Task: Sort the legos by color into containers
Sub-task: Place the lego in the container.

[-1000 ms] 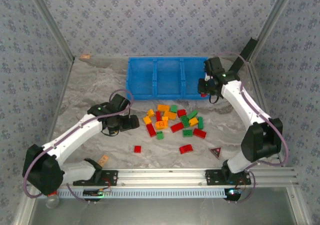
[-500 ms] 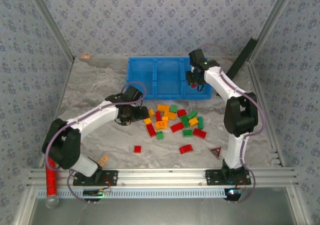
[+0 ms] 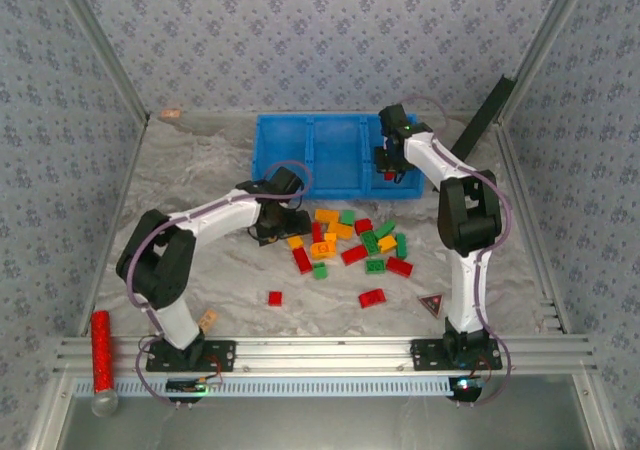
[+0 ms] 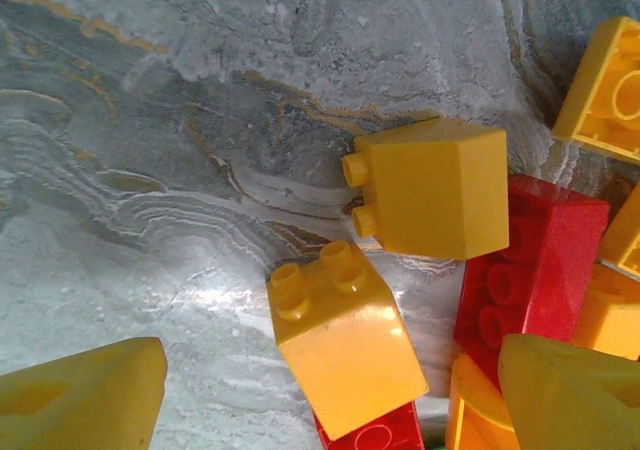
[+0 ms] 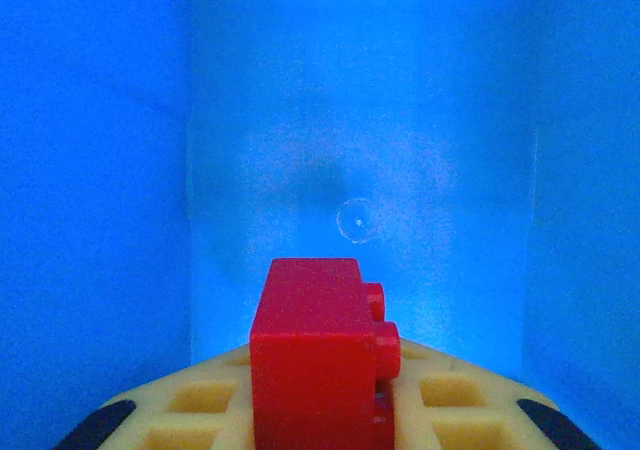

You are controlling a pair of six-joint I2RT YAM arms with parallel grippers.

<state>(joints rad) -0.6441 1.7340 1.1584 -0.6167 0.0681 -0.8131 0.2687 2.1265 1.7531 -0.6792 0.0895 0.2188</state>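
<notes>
The legos (image 3: 345, 238) lie in a loose heap of red, green and orange-yellow bricks in the middle of the table. My left gripper (image 3: 274, 232) hovers at the heap's left edge. In the left wrist view it (image 4: 330, 400) is open, its yellow fingertips (image 4: 85, 395) on either side of an orange-yellow brick (image 4: 345, 335) lying on the marble. The containers are three compartments of a blue tray (image 3: 335, 120) at the back. My right gripper (image 3: 388, 168) hangs over the right compartment (image 5: 360, 140), shut on a red brick (image 5: 318, 355).
A red glittery cylinder (image 3: 101, 348) lies at the near left beside the rail. A black-and-red triangular piece (image 3: 432, 304) sits near right. Two single red bricks (image 3: 274, 297) (image 3: 372, 297) lie apart in front of the heap. Patterned walls close in three sides.
My left gripper has swung right, up to the heap's left edge. My right gripper has carried the red brick left, from the tray's right end to over the right compartment.
</notes>
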